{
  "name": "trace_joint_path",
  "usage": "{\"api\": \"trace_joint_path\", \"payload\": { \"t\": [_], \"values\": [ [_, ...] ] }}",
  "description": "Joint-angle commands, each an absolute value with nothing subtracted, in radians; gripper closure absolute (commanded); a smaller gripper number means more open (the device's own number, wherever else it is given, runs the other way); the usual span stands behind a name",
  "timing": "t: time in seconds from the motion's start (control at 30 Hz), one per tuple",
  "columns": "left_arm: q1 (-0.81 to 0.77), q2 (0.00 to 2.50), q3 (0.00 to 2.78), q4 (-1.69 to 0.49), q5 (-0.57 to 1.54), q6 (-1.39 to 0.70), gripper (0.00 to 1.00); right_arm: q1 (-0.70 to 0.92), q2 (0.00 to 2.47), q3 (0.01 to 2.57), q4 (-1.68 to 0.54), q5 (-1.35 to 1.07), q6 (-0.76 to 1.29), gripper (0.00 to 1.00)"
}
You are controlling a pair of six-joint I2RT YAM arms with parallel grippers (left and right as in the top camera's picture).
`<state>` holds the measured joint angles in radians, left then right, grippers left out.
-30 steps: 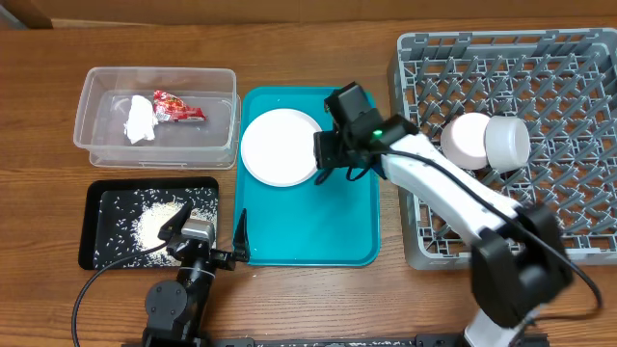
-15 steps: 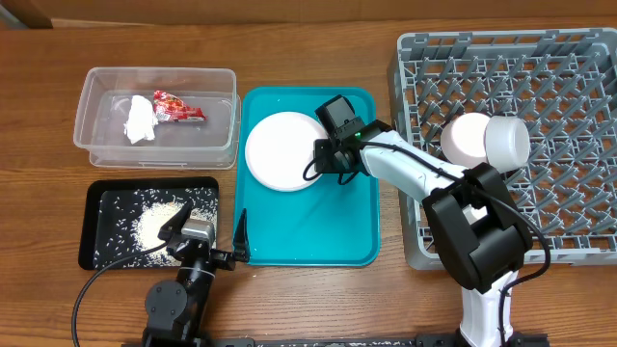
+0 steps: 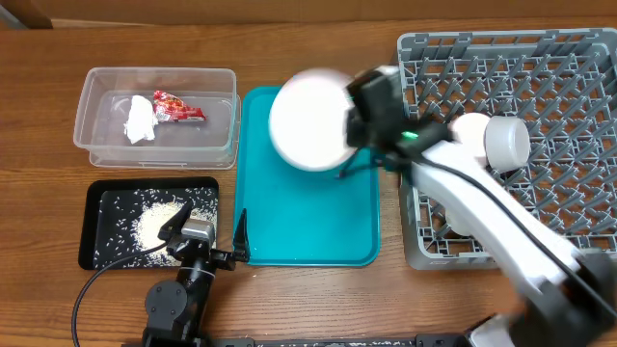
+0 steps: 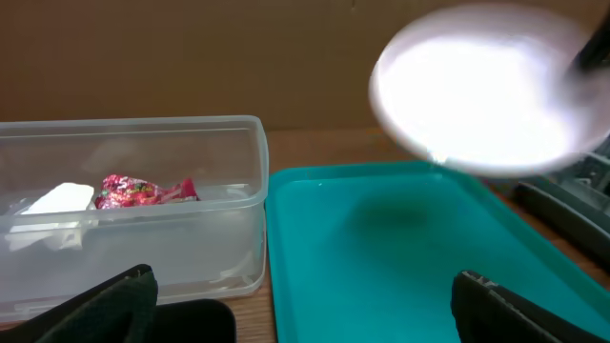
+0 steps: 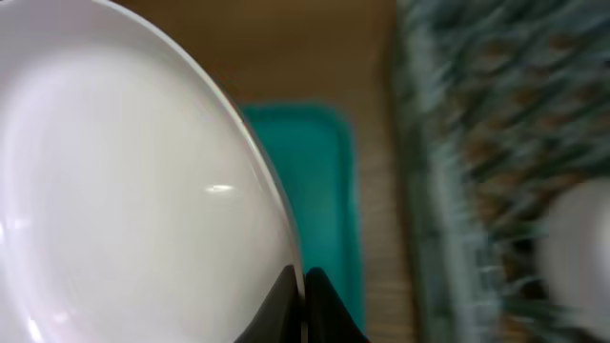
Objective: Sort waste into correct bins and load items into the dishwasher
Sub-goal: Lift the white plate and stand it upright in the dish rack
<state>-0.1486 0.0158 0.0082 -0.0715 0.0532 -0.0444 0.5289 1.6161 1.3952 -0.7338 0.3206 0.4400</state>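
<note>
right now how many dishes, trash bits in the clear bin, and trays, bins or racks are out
Dishes: 4 (plate, pinkish bowl, two white cups)
Trash bits in the clear bin: 2 (red wrapper, white tissue)
Trays, bins, racks: 4 (clear bin, teal tray, black tray, dish rack)
Total: 10

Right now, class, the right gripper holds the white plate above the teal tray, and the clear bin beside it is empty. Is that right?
No: the clear bin is not empty. The overhead view shows a red wrapper and a white tissue in it. The right gripper does hold the white plate above the teal tray.
</note>
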Motion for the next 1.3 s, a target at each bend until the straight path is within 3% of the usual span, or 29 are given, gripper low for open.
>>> {"api": "trace_joint_path", "payload": {
  "t": [0.0, 0.13, 0.47, 0.87, 0.97, 1.07, 1.27],
  "values": [
    [-0.143, 0.011, 0.005, -0.073, 0.064, -0.029, 0.0, 0.486, 1.477, 1.41, -0.738, 0.733, 0.383, 0.96],
    [-0.143, 0.011, 0.005, -0.073, 0.064, -0.029, 0.0, 0.402, 1.452, 1.409, -0.702, 0.909, 0.229, 0.96],
    [-0.143, 0.011, 0.005, -0.073, 0.064, -0.029, 0.0, 0.136, 1.591, 1.409, -0.606, 0.965, 0.073, 0.96],
    [-0.143, 0.011, 0.005, -0.073, 0.064, -0.029, 0.0, 0.178, 1.788, 1.409, -0.525, 0.889, 0.014, 0.96],
    [-0.143, 0.011, 0.005, -0.073, 0.064, -0.029, 0.0, 0.205, 1.798, 1.409, -0.518, 0.889, 0.014, 0.85],
    [-0.143, 0.011, 0.005, -0.073, 0.064, -0.029, 0.0, 0.245, 1.786, 1.409, -0.503, 0.921, 0.014, 0.63],
    [-0.143, 0.011, 0.005, -0.073, 0.064, -0.029, 0.0, 0.337, 1.726, 1.409, -0.511, 0.979, 0.015, 0.49]
  ]
}}
